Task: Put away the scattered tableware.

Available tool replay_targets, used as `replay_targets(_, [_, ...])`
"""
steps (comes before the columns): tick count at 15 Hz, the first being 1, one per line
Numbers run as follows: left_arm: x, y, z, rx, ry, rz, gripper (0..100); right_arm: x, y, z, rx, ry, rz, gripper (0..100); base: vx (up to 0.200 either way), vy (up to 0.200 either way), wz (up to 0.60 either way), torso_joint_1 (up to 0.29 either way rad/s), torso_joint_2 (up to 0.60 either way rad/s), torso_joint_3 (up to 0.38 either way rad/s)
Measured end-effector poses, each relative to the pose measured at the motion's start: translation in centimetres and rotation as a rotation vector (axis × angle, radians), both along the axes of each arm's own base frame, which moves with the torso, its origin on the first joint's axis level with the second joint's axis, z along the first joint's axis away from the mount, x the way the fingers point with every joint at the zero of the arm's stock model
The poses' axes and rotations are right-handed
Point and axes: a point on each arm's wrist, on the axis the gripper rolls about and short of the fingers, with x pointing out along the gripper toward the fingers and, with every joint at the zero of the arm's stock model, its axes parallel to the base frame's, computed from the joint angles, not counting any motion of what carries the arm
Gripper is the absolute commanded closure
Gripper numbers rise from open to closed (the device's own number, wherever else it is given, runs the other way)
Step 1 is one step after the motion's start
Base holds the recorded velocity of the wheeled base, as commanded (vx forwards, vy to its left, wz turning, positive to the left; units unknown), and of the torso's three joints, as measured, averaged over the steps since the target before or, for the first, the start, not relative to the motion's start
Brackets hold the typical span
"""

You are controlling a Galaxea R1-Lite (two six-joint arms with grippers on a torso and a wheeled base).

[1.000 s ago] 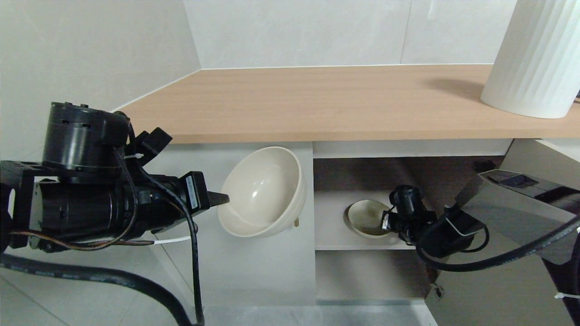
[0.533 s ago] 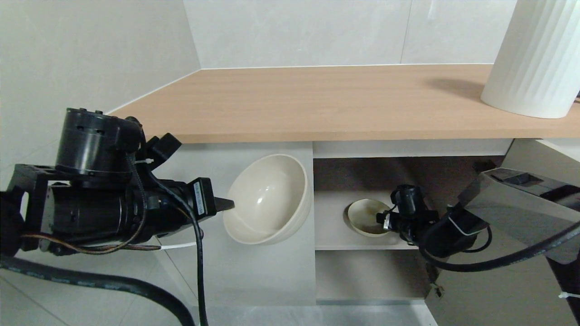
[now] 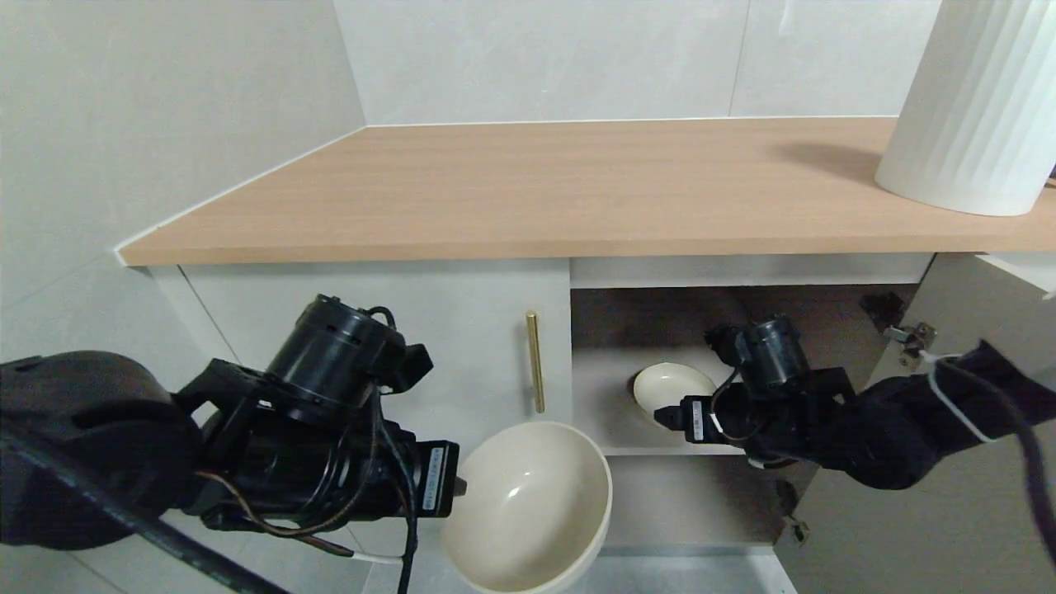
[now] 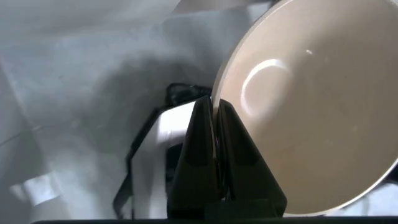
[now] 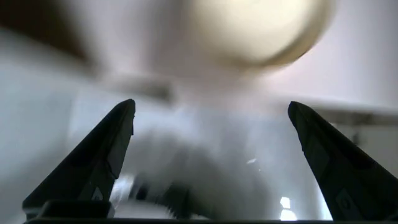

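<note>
1. Over the last second the left gripper (image 3: 459, 488) has sunk with the large cream bowl (image 3: 528, 507). It was high against the closed cabinet door (image 3: 396, 313), just under the countertop (image 3: 577, 190), and is now low in front of the cabinet's foot.
2. The drop uncovers the gold handle (image 3: 535, 360), which the bowl hid before.
3. The bowl's mouth, earlier tipped sideways toward the camera, now faces more upward.
4. The right gripper (image 3: 665, 412) has shifted a little to the left along the front of the shelf (image 3: 602, 417), and it has risen.
5. The small bowl (image 3: 672, 386) rests where it did, on that shelf inside the open right-hand compartment. Nothing shows inside it.
6. The large bowl holds nothing; its inside shows bare and glossy in the left wrist view (image 4: 311, 112).
7. The left gripper's (image 4: 215, 124) jaws are pinched tight on the large bowl's rim, one finger inside and one outside.
8. The right gripper's (image 5: 211, 149) jaws are spread wide and hold nothing; the small bowl (image 5: 261, 25) lies just beyond them.
9. A white ribbed vessel (image 3: 973, 107) stands on the countertop's right end.
</note>
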Motion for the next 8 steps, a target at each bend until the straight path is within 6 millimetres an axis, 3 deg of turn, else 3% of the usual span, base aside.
replay_targets(4, [0.6,-2.1,-2.9,0.155,0.014,-0.014,100,-6.2,1.4,4.7,0.043,0.053,0.215,0,0.0,0.0,0.0,0.0,0.0,0.0])
replay_targets(8, [1.0,-3.7,-4.3,0.241,0.001,-0.016,100,-10.1,2.4,6.2,0.043,0.063,0.341,0,0.0,0.0,0.0,0.0,0.0,0.0])
